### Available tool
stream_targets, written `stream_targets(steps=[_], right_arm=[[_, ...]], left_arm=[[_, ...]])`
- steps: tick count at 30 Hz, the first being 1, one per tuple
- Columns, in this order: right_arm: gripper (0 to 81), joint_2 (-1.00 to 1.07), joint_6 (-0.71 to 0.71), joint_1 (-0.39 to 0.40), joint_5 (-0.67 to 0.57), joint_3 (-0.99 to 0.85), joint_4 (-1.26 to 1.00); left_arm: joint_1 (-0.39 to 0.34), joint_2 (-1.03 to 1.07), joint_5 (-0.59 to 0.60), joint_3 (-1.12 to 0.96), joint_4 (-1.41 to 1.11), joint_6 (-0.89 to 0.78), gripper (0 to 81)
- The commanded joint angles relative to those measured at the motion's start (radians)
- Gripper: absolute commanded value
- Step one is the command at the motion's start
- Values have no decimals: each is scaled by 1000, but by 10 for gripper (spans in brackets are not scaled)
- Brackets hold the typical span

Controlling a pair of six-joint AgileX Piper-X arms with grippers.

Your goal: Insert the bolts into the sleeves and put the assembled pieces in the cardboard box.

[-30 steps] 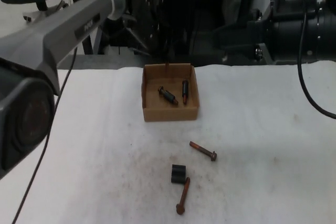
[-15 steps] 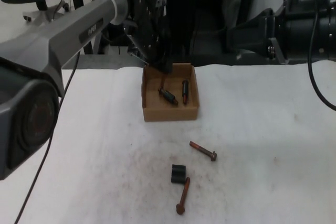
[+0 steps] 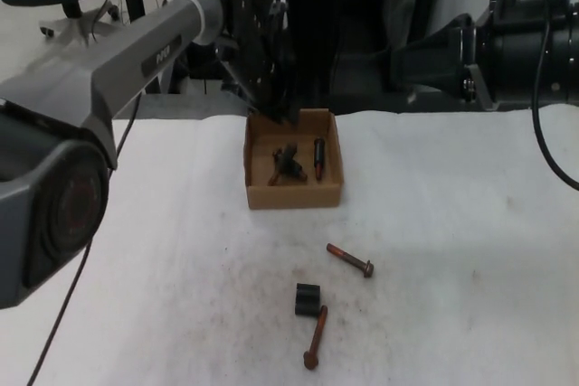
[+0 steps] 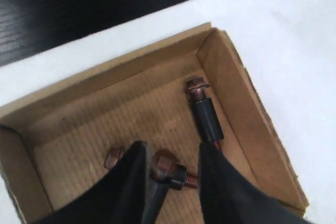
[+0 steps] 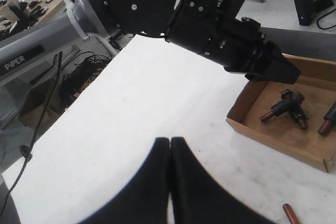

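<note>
The cardboard box (image 3: 294,194) sits at the back middle of the white cloth. My left gripper (image 4: 172,148) hangs open just over its floor (image 4: 131,114), and a bolt in a black sleeve (image 4: 169,170) lies between the fingers. A second assembled piece (image 4: 206,115) lies along the box wall, and another bolt head (image 4: 113,157) shows beside a finger. In the high view, two loose bolts (image 3: 350,260) (image 3: 315,336) and a black sleeve (image 3: 308,299) lie near the front of the cloth. My right gripper (image 5: 169,141) is shut and empty above bare cloth, away from the box (image 5: 273,140).
The left arm (image 3: 136,51) stretches from the left side over to the box. The right arm (image 3: 507,42) sits high at the back right. Dark equipment stands behind the bench. White cloth (image 3: 470,223) lies open on both sides of the loose parts.
The left gripper came down over the box and let go of an assembled piece, which now lies crossed with the one there before. The right arm shifted a little at the back.
</note>
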Motion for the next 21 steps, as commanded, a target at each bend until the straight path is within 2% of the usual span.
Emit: stream_targets(steps=[1,4,5,8,10,13,15,17,21], right_arm=[[3,-1,-8,-3,-14,-1,-3],[3,-1,-8,-3,-14,-1,-3],[3,-1,-8,-3,-14,-1,-3],[3,-1,-8,-3,-14,-1,-3],[3,-1,-8,-3,-14,-1,2],[3,-1,-10,-3,-14,-1,20],[3,-1,-52,-3,-4,-1,45],[3,-1,-105,-3,8,-1,82],[3,0,-190,-3,55,-1,167]], left_arm=[[1,-20,-2,-45,-6,-7,313],[1,-38,-2,-109,14,-28,302],[2,-49,-5,-132,22,-27,275],[8,-93,-14,-200,67,-15,114],[16,-135,-70,-229,124,80,3],[35,-199,-224,-243,258,250,0],[53,-239,-277,-240,378,319,0],[71,-279,-247,-224,449,293,0],[71,-334,-9,-180,549,298,0]])
